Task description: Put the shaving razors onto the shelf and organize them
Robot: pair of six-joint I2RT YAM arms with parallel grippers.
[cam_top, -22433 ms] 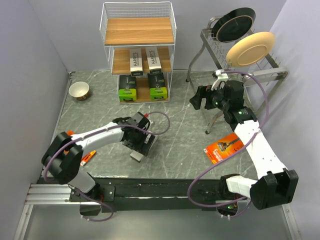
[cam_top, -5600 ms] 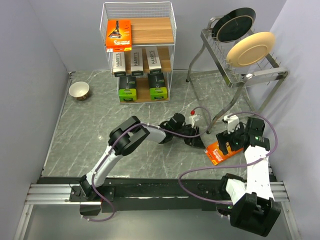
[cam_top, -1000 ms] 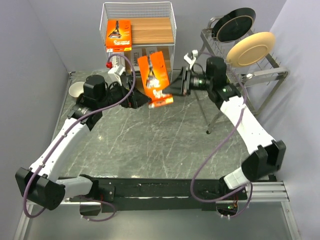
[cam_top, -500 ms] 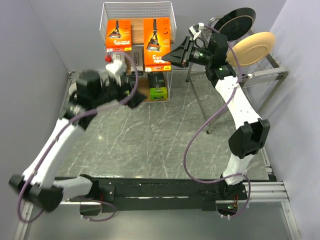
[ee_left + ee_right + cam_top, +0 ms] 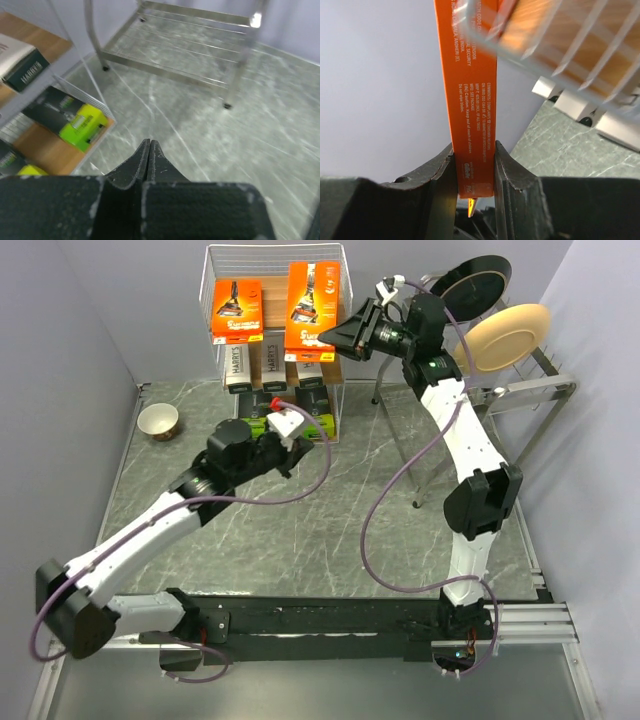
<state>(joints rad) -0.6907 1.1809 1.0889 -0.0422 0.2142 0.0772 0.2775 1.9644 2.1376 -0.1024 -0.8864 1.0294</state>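
Flat orange pack (image 5: 311, 305), razor pictured, upright at shelf (image 5: 274, 300) top tier, clamped in right gripper (image 5: 473, 147). Left gripper (image 5: 149, 146): jaws together, empty, now near the shelf.

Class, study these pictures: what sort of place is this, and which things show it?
Probably a robotics test cell, staged like a shop or kitchen corner: two arms bolted at a marble-look table between grey walls, a wire shelf stocked with razor packs, and a dish rack holding plates.
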